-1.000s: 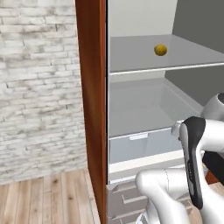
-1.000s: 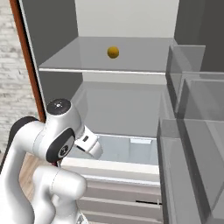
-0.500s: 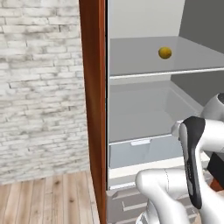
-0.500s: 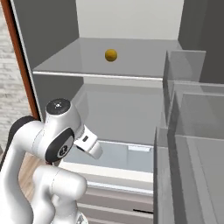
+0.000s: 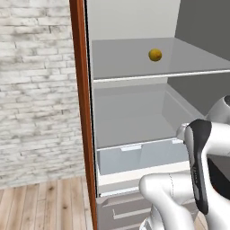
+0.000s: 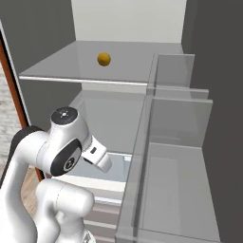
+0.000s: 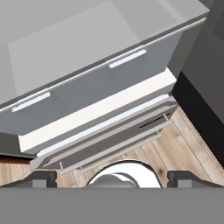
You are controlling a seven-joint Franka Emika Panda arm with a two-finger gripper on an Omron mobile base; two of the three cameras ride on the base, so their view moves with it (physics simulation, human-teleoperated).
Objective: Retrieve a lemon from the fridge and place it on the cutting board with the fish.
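**Lemon sitting up on the fridge shelf, gripper down low**

Fridge point(image 5: 134, 117) is standing open, clear door bins point(image 6: 175, 156) crowding the right side. Lemon point(image 5: 155, 55) is resting on the glass shelf point(image 6: 85, 71), well above the gripper point(image 7: 111, 177), which is pointing at the lower drawers point(image 7: 105, 140), fingers spread wide, holding nothing

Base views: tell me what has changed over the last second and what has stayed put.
The whole picture has shifted in both base views, so the base has driven, bringing the open fridge closer and more in front. The lemon lies at the same spot on its glass shelf. The arm keeps its folded pose, and the gripper stays open, its fingers holding nothing.
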